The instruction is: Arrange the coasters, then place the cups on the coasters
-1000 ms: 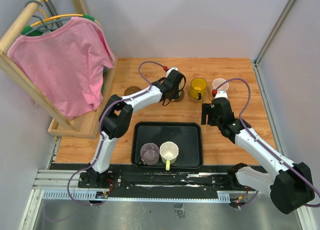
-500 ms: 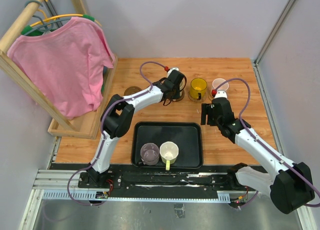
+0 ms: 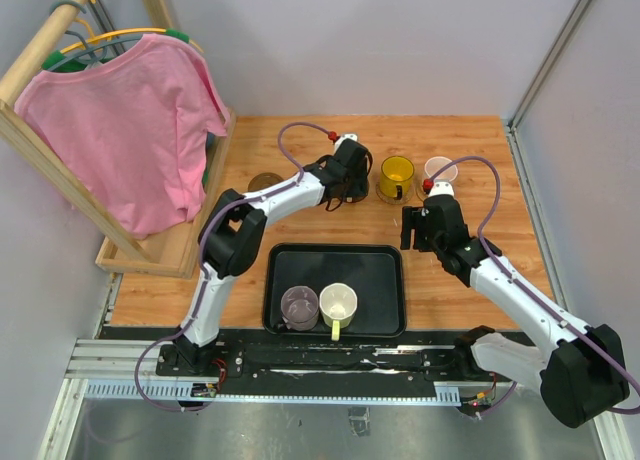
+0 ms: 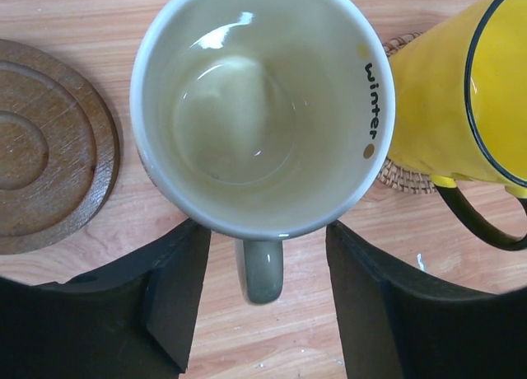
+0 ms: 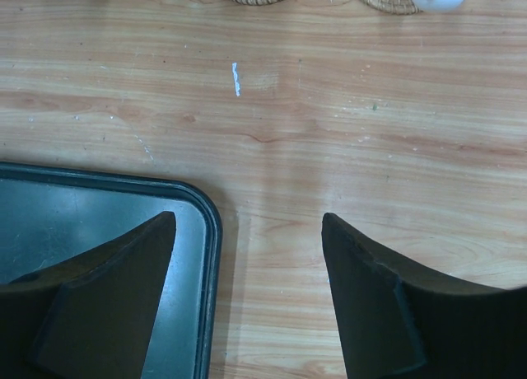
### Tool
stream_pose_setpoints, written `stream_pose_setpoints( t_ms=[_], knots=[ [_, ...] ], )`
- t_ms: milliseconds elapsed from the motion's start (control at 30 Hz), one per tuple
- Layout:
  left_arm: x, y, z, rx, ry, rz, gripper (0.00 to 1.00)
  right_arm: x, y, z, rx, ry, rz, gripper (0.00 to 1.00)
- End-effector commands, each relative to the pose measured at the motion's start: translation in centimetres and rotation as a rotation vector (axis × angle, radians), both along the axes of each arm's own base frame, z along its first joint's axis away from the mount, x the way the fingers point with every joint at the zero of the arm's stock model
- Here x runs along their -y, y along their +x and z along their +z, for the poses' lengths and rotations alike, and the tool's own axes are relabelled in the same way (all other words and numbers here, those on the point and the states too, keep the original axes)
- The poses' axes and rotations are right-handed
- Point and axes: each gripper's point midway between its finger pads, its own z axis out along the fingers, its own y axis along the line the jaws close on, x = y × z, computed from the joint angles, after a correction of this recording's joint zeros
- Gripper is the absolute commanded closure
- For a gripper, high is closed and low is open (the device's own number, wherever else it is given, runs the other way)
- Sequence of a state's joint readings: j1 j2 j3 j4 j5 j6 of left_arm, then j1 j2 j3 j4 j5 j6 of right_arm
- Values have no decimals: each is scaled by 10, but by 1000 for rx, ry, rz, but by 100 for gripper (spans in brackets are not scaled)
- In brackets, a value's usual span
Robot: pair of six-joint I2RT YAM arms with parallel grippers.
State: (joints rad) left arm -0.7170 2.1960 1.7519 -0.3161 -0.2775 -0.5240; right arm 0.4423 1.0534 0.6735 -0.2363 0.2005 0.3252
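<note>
A cream cup (image 4: 262, 107) marked "winter" stands upright on a dark brown coaster. Its handle (image 4: 262, 268) lies between the fingers of my left gripper (image 4: 268, 292), which is open and touches neither side of it. An empty dark brown coaster (image 4: 45, 181) lies just left of this cup. To its right an amber-yellow cup (image 4: 469, 99) stands on a woven tan coaster (image 4: 403, 177). In the top view a pale pink cup (image 3: 439, 170) stands further right. My right gripper (image 5: 247, 222) hangs open and empty over bare wood beside the tray corner.
A black tray (image 3: 380, 265) near the front holds a grey-lilac cup (image 3: 299, 306) and a white cup with a yellowish handle (image 3: 338, 304). A wooden rack with a pink shirt (image 3: 130, 130) fills the left side. Grey walls close the back and right.
My left gripper has opened and let go of the cream cup's handle. The cup stays where it was. The right arm has not moved.
</note>
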Motion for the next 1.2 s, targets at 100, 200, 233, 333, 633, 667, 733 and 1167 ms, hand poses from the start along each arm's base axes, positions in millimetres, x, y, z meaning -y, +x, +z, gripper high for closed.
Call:
stream_pose_setpoints(
  t_ms=[100, 200, 233, 333, 633, 667, 733, 1167],
  knots=[
    [-7, -4, 48, 91, -41, 11, 34, -6, -3, 3, 13, 42, 7, 27],
    [-12, -11, 66, 118, -64, 6, 31, -6, -3, 4, 16, 43, 5, 27],
    [-14, -14, 72, 126, -70, 3, 31, -6, -4, 3, 13, 42, 5, 27],
    [-21, -26, 92, 152, -95, -15, 29, -6, -5, 2, 6, 45, 7, 27],
    [-87, -100, 102, 193, -77, -52, 27, -18, -15, 6, -15, 81, 84, 19],
    [-95, -108, 110, 206, -90, -46, 27, -21, -18, 7, -23, 82, 103, 16],
    [-116, -134, 104, 190, -94, -39, 27, -26, -24, 8, -36, 80, 135, 14],
    [-163, -270, 97, 62, -262, -135, 23, -65, -66, 40, -14, 130, 367, 11]
  ],
)
